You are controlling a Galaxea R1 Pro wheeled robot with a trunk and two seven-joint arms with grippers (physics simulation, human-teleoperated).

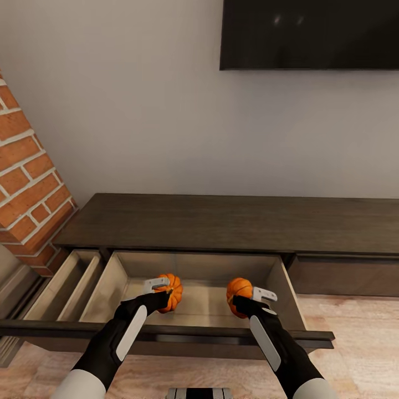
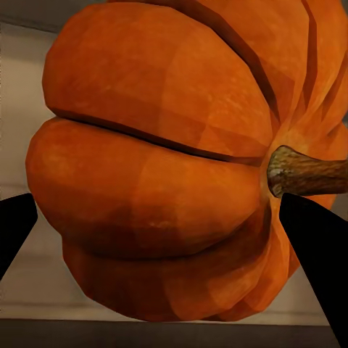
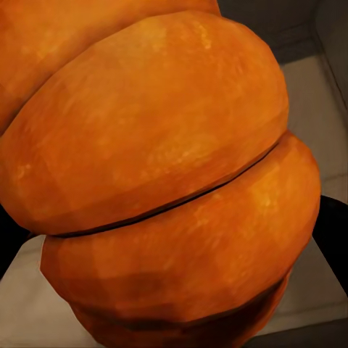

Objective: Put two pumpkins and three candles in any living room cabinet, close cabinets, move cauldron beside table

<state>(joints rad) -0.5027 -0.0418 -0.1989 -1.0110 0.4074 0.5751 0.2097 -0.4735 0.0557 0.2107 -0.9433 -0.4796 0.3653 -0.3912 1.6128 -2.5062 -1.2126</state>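
Observation:
The long dark brown cabinet (image 1: 221, 221) stands against the wall with a wide drawer (image 1: 105, 288) pulled out, pale wood inside. My left gripper (image 1: 166, 293) is shut on an orange ribbed pumpkin (image 1: 172, 291), held over the drawer's left half; up close the pumpkin (image 2: 167, 167) shows its stem sideways between the black fingers (image 2: 319, 254). My right gripper (image 1: 244, 302) is shut on the second pumpkin (image 1: 239, 293) over the drawer's right half; that pumpkin (image 3: 167, 181) looms large in the right wrist view. The candles are out of view.
A narrower drawer (image 1: 61, 282) stands open to the left, next to a red brick column (image 1: 27, 183). A dark screen (image 1: 310, 33) hangs on the grey wall above. The drawer's dark front panel (image 1: 166, 332) lies between my arms and the compartment. Wood floor at right.

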